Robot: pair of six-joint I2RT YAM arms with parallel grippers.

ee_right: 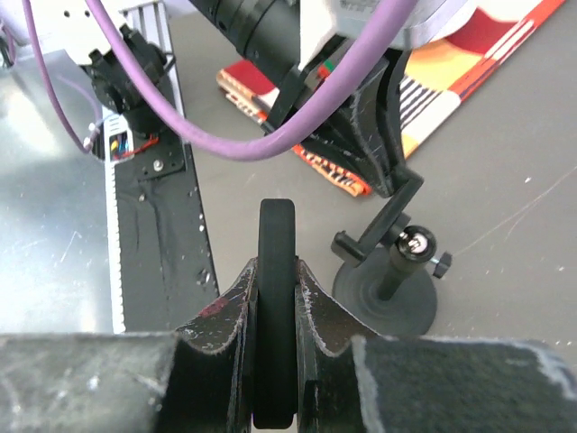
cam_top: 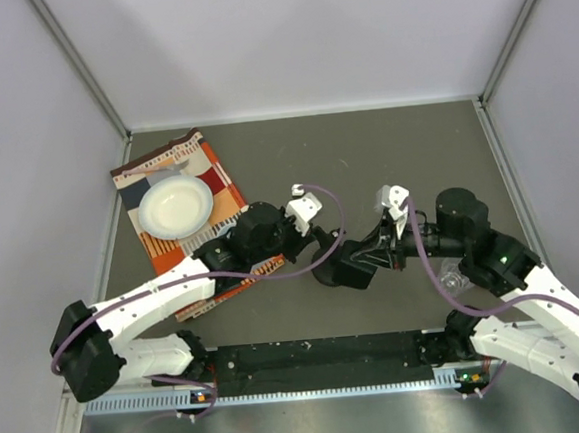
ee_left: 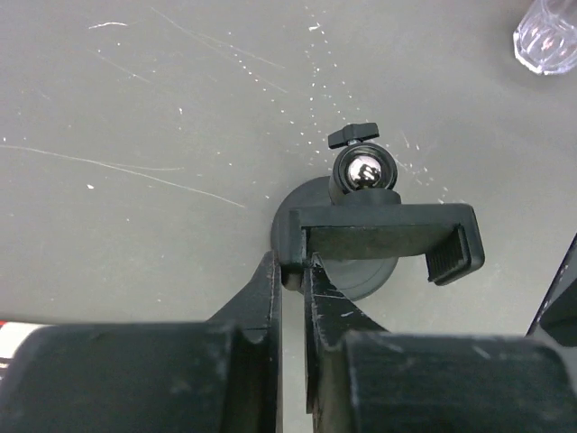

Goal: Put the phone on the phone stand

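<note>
The phone stand point(ee_left: 347, 253) stands on the grey table, with a round disc base, a ball joint and a wide clamp bracket point(ee_left: 388, 230) on top. My left gripper point(ee_left: 293, 266) is shut, empty, by the bracket's left end. In the right wrist view the stand point(ee_right: 388, 293) is just right of my right gripper point(ee_right: 275, 271), which is shut on the phone point(ee_right: 275, 244), held edge-on and upright. From above, the phone point(cam_top: 352, 268) hangs beside the stand point(cam_top: 325, 274) between both grippers, not touching the bracket.
An orange-checked cloth point(cam_top: 217, 187) with a white bowl point(cam_top: 175, 205) lies at the left. A clear glass point(ee_left: 547, 36) stands near the right arm, also in the top view point(cam_top: 453, 282). A black strip point(cam_top: 320, 354) runs along the near edge.
</note>
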